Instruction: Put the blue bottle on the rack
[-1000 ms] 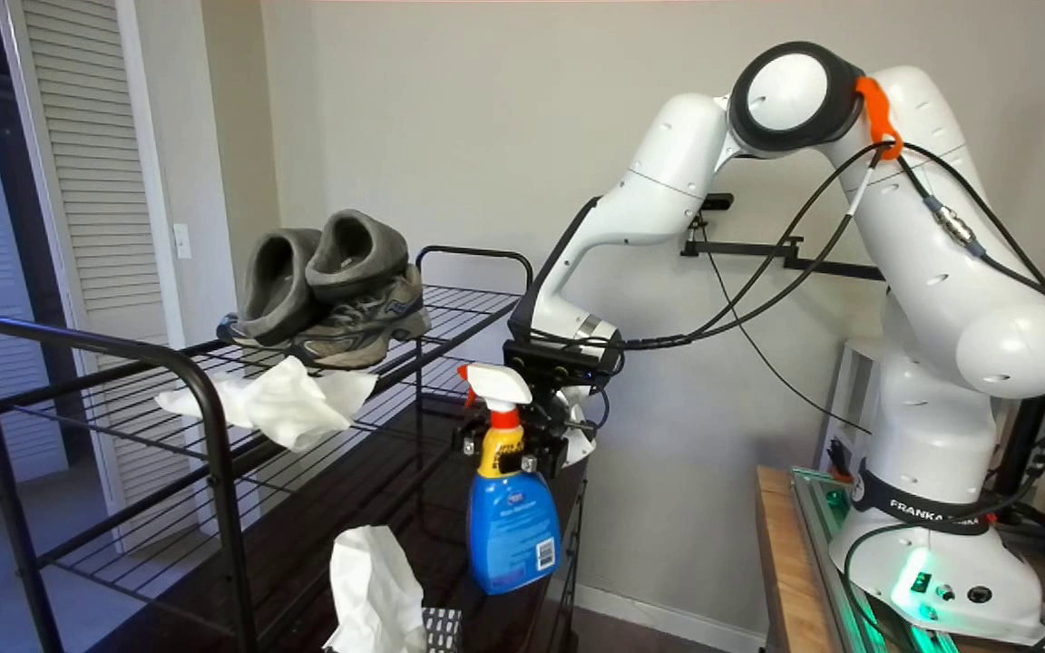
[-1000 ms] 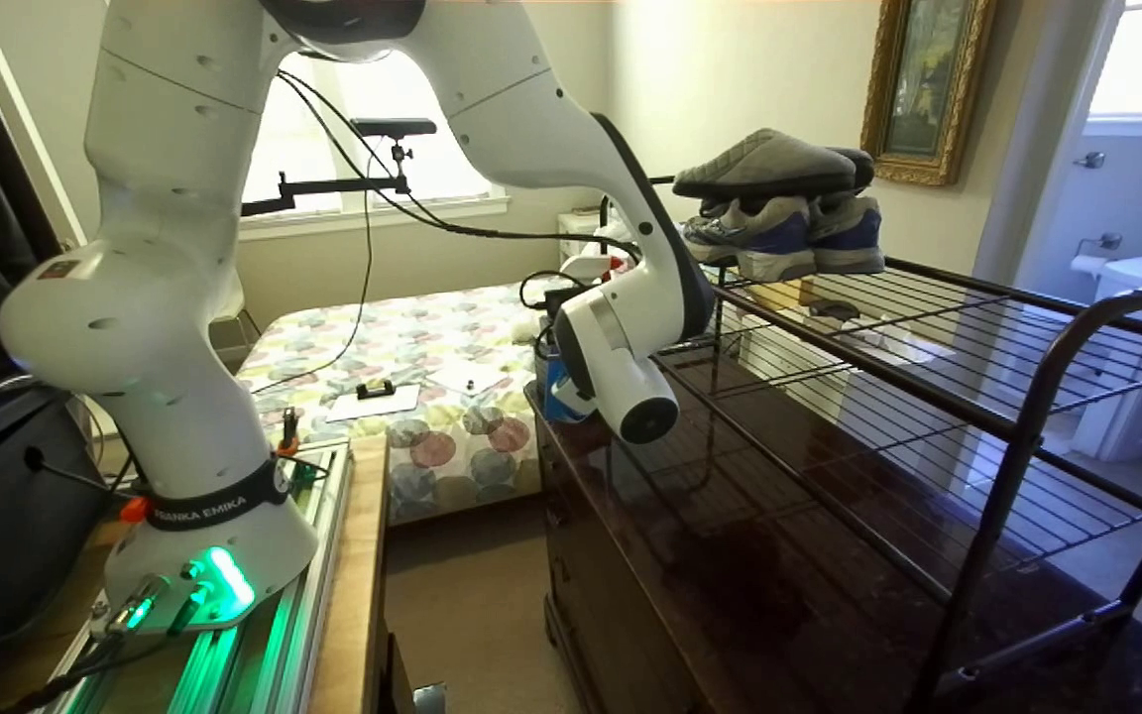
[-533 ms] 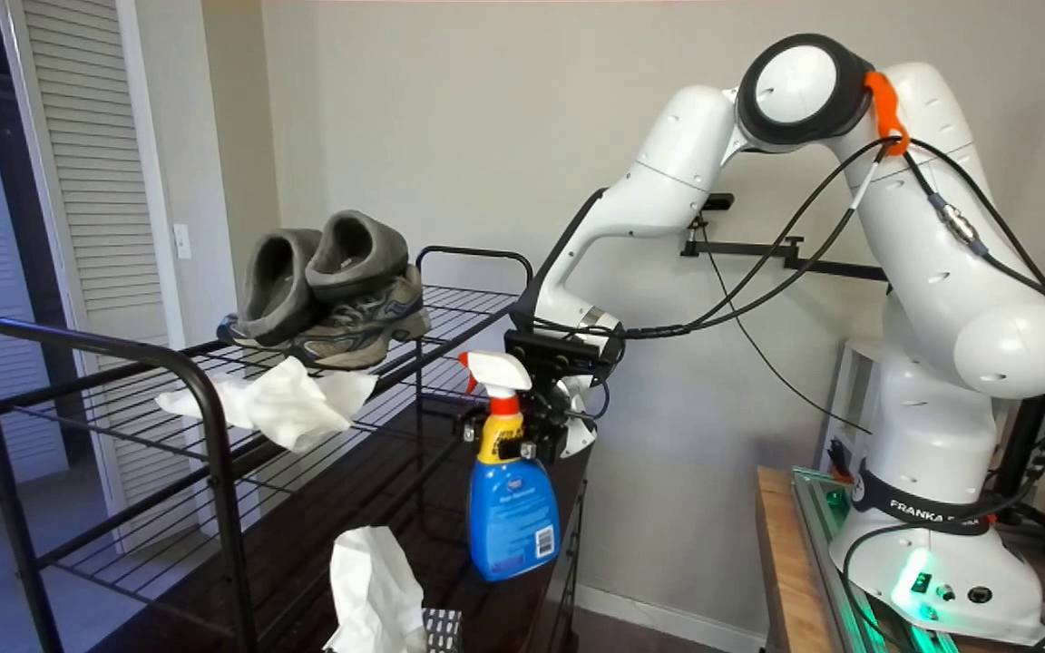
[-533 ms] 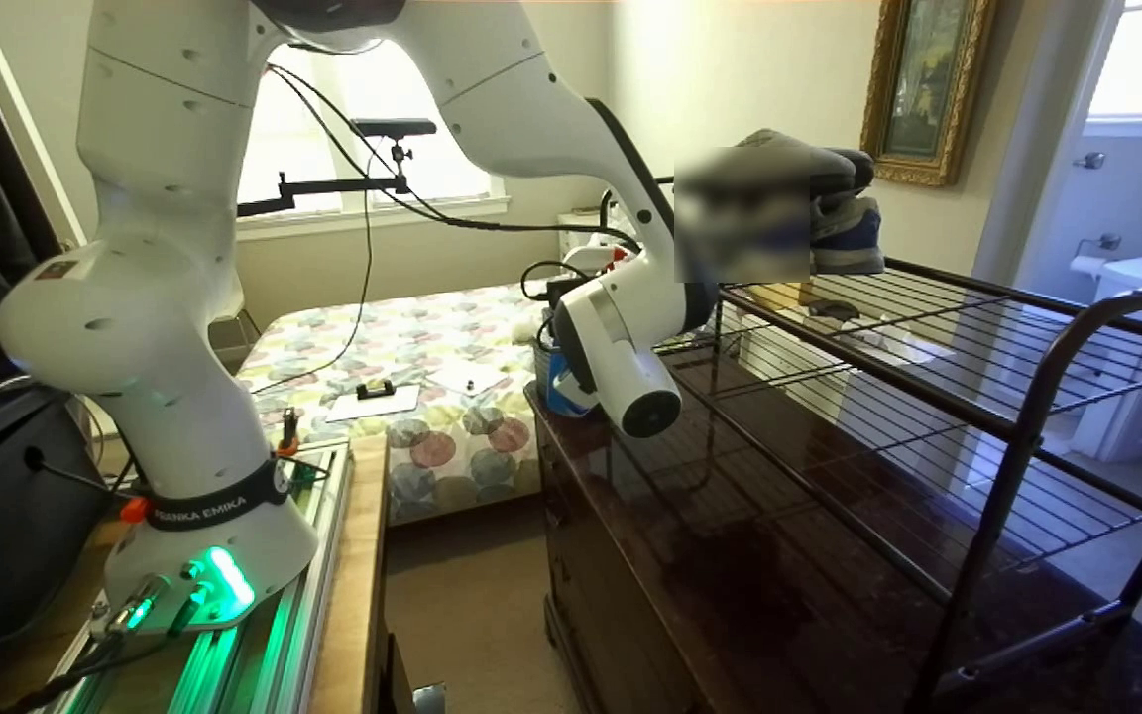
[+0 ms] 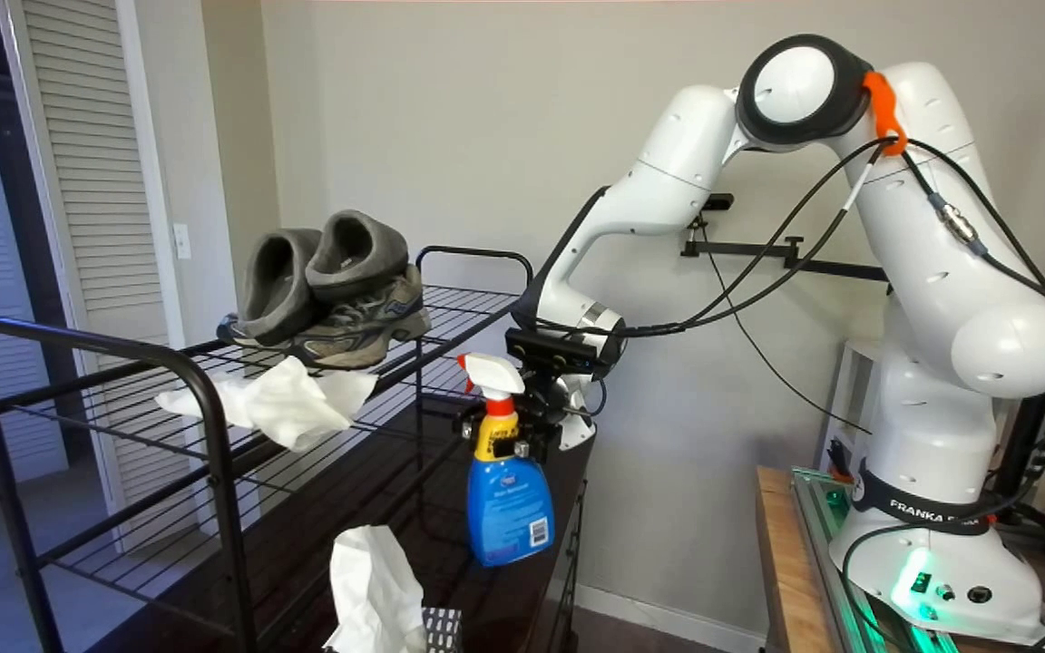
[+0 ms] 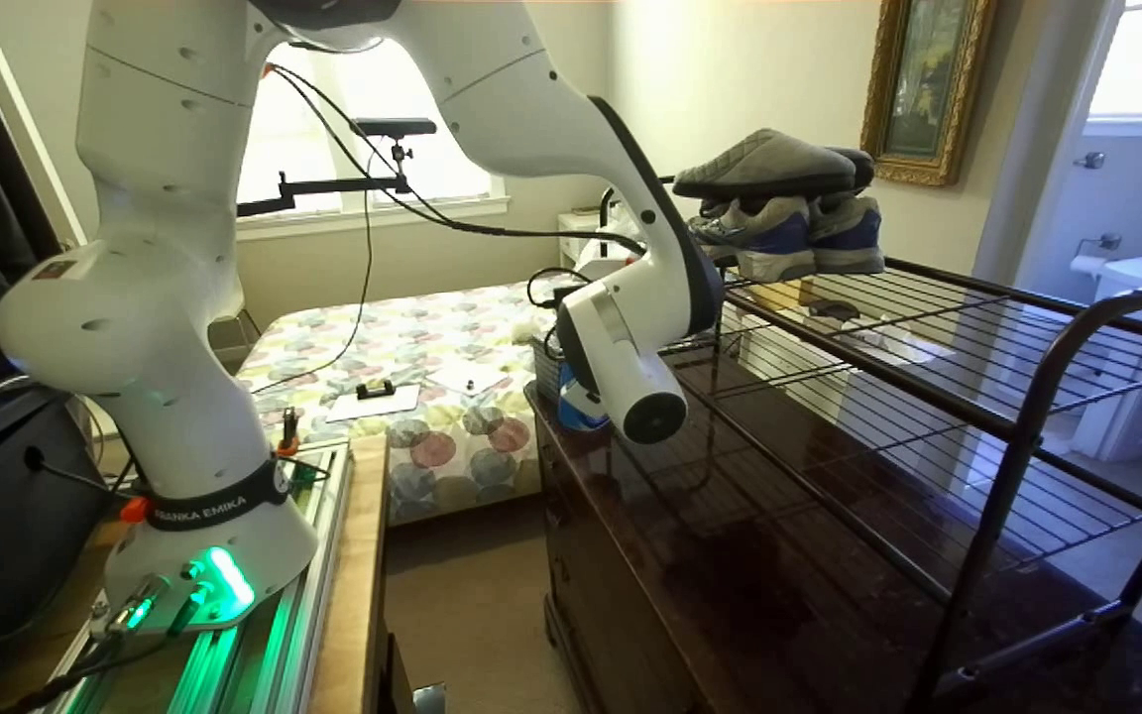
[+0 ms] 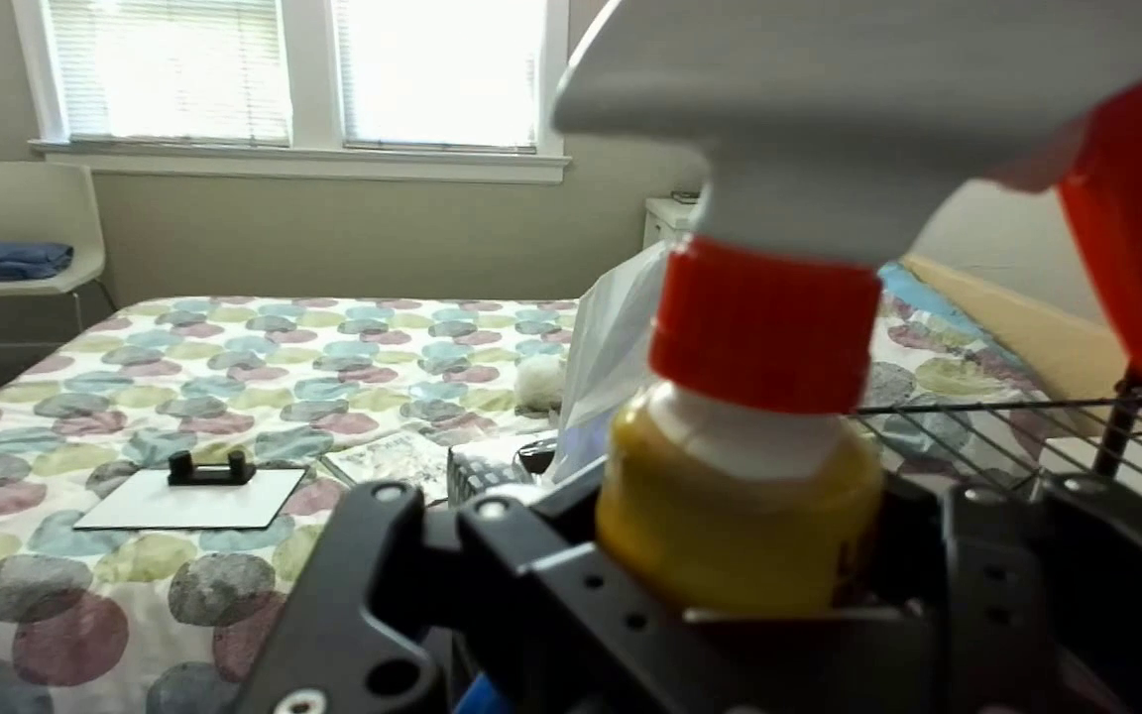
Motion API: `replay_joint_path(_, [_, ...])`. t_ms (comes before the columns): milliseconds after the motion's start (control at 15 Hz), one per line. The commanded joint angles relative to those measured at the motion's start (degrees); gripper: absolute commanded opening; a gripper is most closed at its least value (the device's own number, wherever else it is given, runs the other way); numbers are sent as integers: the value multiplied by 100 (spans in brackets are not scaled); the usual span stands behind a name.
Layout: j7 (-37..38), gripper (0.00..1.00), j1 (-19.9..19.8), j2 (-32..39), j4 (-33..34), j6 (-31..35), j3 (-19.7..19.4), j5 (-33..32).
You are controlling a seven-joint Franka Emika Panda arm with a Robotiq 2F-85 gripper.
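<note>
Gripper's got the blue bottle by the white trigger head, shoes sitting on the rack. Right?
Wrong on the grip: the gripper holds the blue bottle by its yellow neck, below the red collar and white trigger head, as the wrist view shows. The shoes are on the rack, yes.

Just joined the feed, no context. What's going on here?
The Franka arm has its tool closed on the neck of the blue bottle, holding it slightly tilted. The bottle hangs beside the rack, not yet placed on it. Shoes and a crumpled white sheet sit up on the rack.
</note>
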Motion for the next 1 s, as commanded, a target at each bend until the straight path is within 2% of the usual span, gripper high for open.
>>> replay_joint_path(0, [57, 9, -129, -759, -235, -160, 25, 214])
replay_joint_path(200, [187, 9, -210, -1137, -270, -219, 12, 304])
replay_joint_path(533, [807, 9, -275, -1663, -389, -127, 2, 495])
replay_joint_path(667, [773, 9, -248, -1879, -473, -149, 43, 514])
replay_joint_path(733, [557, 34, -258, -1321, -176, -44, 1, 310])
replay_joint_path(933, [585, 34, -248, -1546, -308, -37, 31, 328])
